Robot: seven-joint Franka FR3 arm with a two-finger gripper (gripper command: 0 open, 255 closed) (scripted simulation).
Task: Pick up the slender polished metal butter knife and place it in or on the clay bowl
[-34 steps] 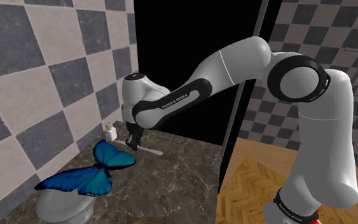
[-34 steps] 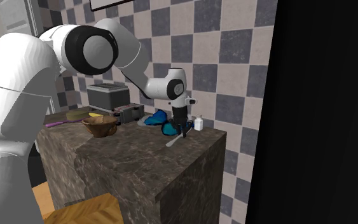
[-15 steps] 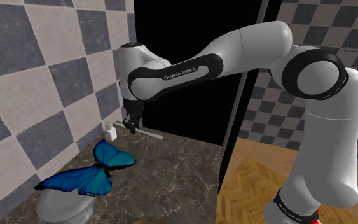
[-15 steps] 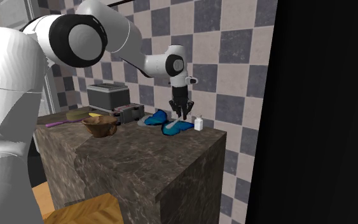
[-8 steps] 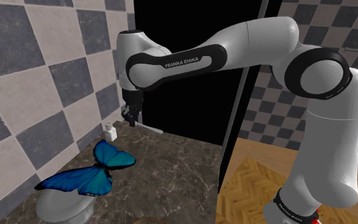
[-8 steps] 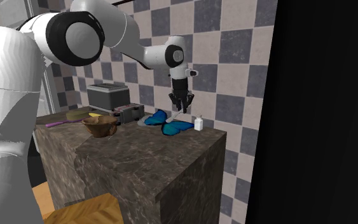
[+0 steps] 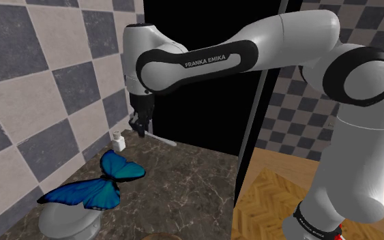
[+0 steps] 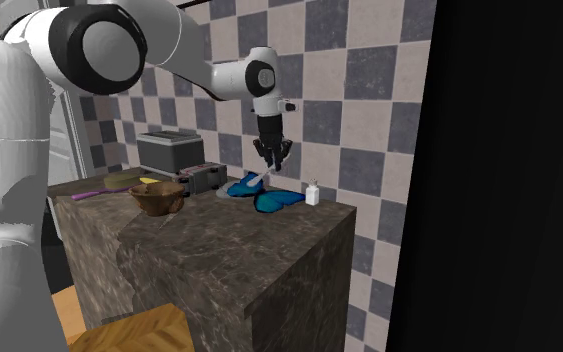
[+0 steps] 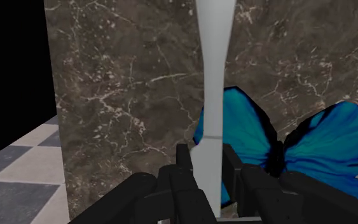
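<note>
My black gripper (image 7: 138, 125) is shut on a slender pale grey butter knife (image 7: 161, 140) and holds it in the air above the dark marble counter (image 7: 183, 191). In the wrist view the knife (image 9: 212, 76) runs straight out from between the two fingers (image 9: 184, 160), over the counter and a blue butterfly (image 9: 292, 143). In the second exterior view the gripper (image 8: 270, 162) hangs over the butterfly (image 8: 266, 196), with the knife (image 8: 256, 181) slanting down from it. The brown bowl (image 8: 159, 197) stands on the counter, further toward that view's left.
A small white bottle (image 8: 312, 194) stands by the checkered wall, near the counter's corner. A toaster (image 8: 204, 178), a grey box (image 8: 169, 150) and a purple-handled utensil (image 8: 94, 192) sit behind the bowl. The butterfly (image 7: 98, 184) rests on a grey dish (image 7: 64, 218). A black area lies beyond the counter's edge.
The gripper has lifted the knife off the counter and carried it up and toward the second exterior view's left, over the butterfly. The bowl has not moved.
</note>
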